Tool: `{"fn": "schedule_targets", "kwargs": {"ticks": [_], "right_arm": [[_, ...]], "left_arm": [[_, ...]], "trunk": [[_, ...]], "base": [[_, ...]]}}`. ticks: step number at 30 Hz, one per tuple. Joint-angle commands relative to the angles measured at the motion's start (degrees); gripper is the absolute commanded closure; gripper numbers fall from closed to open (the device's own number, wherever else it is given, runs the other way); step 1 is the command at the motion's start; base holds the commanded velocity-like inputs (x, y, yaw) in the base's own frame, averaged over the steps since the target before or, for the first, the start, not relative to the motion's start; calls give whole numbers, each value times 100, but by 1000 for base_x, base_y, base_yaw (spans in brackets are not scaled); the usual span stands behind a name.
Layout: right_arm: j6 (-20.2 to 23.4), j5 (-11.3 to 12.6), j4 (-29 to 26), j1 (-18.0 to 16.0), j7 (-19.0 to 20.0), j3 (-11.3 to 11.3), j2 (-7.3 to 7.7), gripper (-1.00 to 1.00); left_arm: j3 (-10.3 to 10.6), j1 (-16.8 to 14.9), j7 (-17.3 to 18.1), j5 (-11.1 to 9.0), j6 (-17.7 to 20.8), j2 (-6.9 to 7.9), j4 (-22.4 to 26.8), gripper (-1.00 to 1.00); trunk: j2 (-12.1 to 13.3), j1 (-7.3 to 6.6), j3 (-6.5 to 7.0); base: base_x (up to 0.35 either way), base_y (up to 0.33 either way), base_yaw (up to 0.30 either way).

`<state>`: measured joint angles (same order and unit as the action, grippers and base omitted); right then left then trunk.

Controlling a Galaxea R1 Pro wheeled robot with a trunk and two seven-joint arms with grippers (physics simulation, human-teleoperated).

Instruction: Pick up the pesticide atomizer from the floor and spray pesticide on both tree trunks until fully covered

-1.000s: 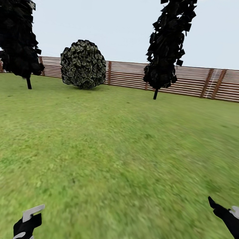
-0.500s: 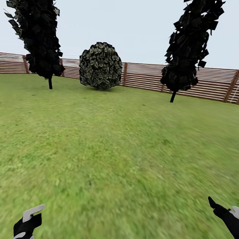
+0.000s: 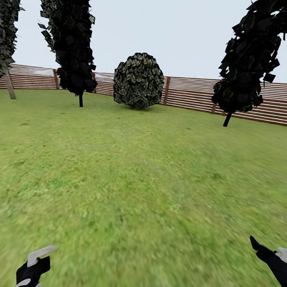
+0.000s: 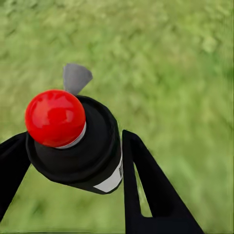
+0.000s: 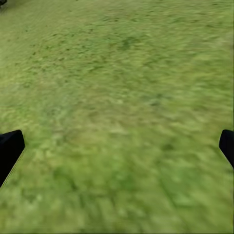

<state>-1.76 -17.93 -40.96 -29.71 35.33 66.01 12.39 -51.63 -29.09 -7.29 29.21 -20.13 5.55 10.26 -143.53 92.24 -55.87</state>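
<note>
The left gripper (image 4: 73, 161) clasped the pesticide atomizer (image 4: 80, 141), a black cylinder with a glossy red knob and grey nozzle, above the lawn (image 3: 140, 182). The right gripper (image 5: 117, 146) hung spread wide.

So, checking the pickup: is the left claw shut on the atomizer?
Yes: the left claw is shut on the atomizer, fingers flanking its black body.
</note>
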Motion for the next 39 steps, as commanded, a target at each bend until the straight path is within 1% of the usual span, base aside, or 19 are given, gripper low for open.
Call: {"fn": "schedule_targets", "kwargs": {"ticks": [1, 9, 15, 39], "right_arm": [[0, 0, 0, 0, 0, 0, 0, -100], [0, 0, -1, 0, 0, 0, 0, -100], [0, 0, 0, 0, 0, 0, 0, -100], [-1, 0, 0, 0, 0, 0, 0, -100]], "left_arm": [[1, 0, 0, -1, 0, -1, -1, 100], [3, 0, 0, -3, -6, 0, 1, 100], [-1, 6, 0, -3, -9, 2, 2, 100], [-4, 27, -7, -3, -8, 0, 3, 100]], "trunk": [[0, 0, 0], [0, 0, 0], [0, 0, 0], [0, 0, 0]], "base": [[0, 0, 253], [31, 0, 253], [291, 34, 253], [273, 206, 253]]}}
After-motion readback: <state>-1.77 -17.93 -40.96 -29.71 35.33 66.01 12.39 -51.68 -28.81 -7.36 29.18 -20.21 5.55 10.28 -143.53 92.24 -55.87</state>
